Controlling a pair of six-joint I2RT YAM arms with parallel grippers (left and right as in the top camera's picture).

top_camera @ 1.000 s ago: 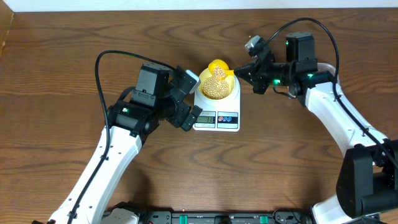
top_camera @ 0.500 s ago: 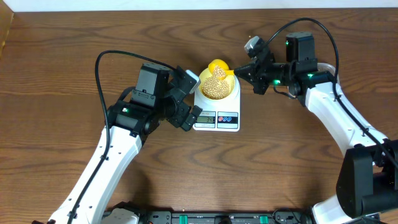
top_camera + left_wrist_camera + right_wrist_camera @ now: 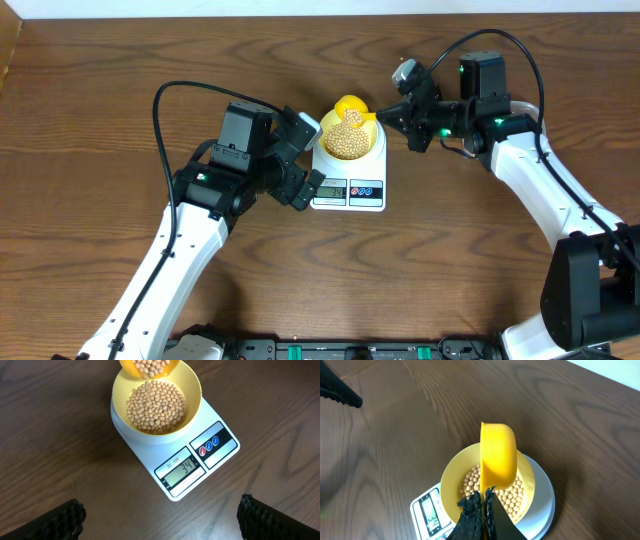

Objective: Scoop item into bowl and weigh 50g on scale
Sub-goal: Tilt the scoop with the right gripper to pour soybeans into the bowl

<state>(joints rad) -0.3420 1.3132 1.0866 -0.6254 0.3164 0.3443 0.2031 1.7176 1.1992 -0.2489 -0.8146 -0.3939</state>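
From above, the white scale [image 3: 372, 168] sits near the middle of the table [image 3: 100, 80], a bit closer to the far edge. The yellow bowl [image 3: 327, 130] stands on the scale, and it is full of little round beans [image 3: 347, 140]. A yellow scoop [image 3: 348, 103] hangs over the far side of the bowl. The right gripper [image 3: 398, 115] is just beside the scale, and it is clenched on the scoop's handle. The left gripper [image 3: 305, 160] is on the other side of the scale, spread wide and holding nothing. The left wrist camera looks down on the bowl of beans, with more beans in the scoop at the top edge. The little screen [image 3: 184, 468] reads 34, and the black fingertips [image 3: 60, 519] sit far apart in the bottom corners. The right wrist camera shows the scoop tipped on its side over the bowl, with the black fingers [image 3: 470, 510] pinched tight under it.
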